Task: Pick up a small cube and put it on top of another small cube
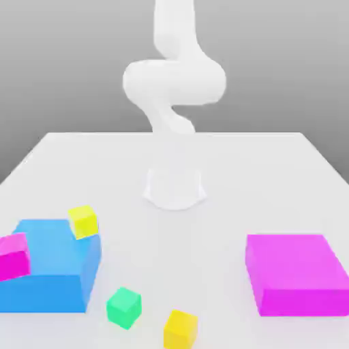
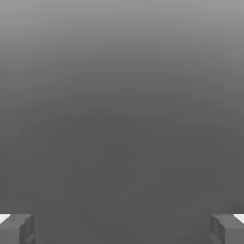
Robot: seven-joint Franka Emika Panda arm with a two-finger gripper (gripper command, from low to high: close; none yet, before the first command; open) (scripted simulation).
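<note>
The fingers (image 2: 122, 231) stood wide apart and empty. The golden-yellow cube (image 1: 180, 330) sat turned on the counter (image 1: 204, 225), bottom centre of the exterior view; a good grasp called for matching its angle before descending.

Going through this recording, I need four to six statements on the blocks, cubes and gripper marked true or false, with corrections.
1. The gripper is open. True.
2. The green cube sits on the blue block. False: it is on the table, between the blue block and the golden-yellow cube.
3. The large magenta block lies toward the exterior view's right. True.
4. The golden-yellow cube is already stacked on the green cube. False: they stand apart.
5. Nothing is between the gripper's fingers. True.
</note>
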